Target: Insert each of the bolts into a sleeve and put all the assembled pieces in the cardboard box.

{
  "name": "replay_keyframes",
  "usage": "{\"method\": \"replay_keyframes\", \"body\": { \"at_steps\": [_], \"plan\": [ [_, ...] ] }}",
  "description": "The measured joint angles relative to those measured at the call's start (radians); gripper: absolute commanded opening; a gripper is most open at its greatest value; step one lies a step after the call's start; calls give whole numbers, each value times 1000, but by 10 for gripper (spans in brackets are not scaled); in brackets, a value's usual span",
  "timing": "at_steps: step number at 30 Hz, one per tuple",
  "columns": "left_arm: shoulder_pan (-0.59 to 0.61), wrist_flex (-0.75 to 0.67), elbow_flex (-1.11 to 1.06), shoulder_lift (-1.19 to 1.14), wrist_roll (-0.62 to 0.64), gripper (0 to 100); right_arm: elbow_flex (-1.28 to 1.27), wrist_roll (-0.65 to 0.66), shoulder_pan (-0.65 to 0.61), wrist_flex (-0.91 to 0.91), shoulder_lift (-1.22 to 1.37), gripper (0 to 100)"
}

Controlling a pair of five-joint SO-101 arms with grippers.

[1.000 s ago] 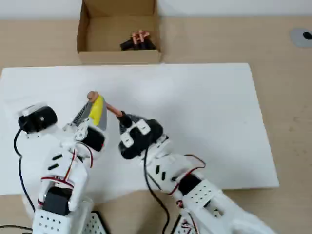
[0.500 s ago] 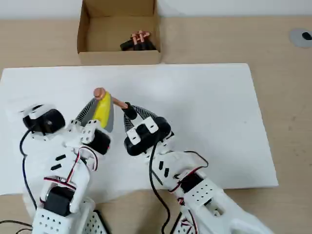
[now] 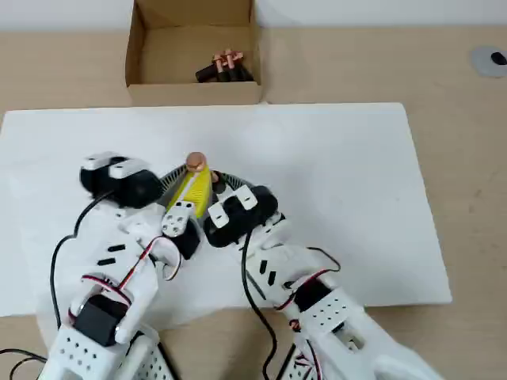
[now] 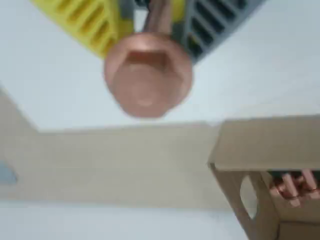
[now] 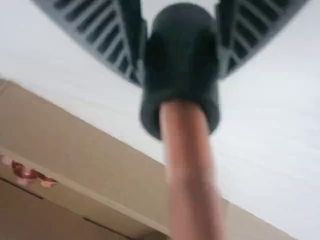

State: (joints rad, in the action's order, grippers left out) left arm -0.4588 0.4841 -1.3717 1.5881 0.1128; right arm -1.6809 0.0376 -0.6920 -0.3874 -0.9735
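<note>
My left gripper [image 3: 195, 179], with one yellow and one grey finger, is shut on the shaft of a copper bolt [image 3: 194, 162] whose hex head [image 4: 148, 75] juts out past the fingertips. Right beside it my right gripper [image 3: 219, 184] is shut on a black sleeve [image 5: 181, 65]. A copper shaft [image 5: 190, 170] sticks out of the sleeve's end. Both grippers meet near the middle left of the white sheet [image 3: 341, 182]. The cardboard box [image 3: 135, 55] stands beyond the sheet's far edge and holds a few assembled pieces [image 3: 226, 66].
The wooden table [image 3: 459, 158] surrounds the sheet. A grey disc [image 3: 489, 59] lies at the far right. In the left wrist view the cardboard box [image 4: 260, 150] shows with copper pieces [image 4: 292, 185] inside. The sheet's right half is bare.
The left arm swung right, carrying the bolt head toward the middle of the sheet. The bolt now stands close against the right gripper, which shifted slightly forward.
</note>
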Motion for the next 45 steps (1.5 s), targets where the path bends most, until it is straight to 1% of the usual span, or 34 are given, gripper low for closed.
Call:
{"method": "replay_keyframes", "body": {
  "at_steps": [3,10,17,20,22,25,33,40,45],
  "plan": [
    [-8,0,3,-40,-29,6,0,-34,-3,0,0,11],
    [-14,21,6,-66,-87,6,0,-43,-6,6,0,11],
    [-15,190,89,-66,-183,17,0,-43,-29,8,0,11],
    [-23,265,124,-66,-232,78,0,-43,-34,8,0,11],
    [-23,305,140,-64,-235,116,0,-44,-37,8,0,11],
    [-31,345,143,-66,-238,123,0,-51,-38,6,-11,10],
    [-32,330,140,-69,-238,128,0,-52,-38,6,-23,10],
    [25,284,140,-71,-230,129,0,-51,-38,6,-20,10],
    [58,230,141,-69,-204,171,0,-44,-41,9,-17,10]
  ]
}}
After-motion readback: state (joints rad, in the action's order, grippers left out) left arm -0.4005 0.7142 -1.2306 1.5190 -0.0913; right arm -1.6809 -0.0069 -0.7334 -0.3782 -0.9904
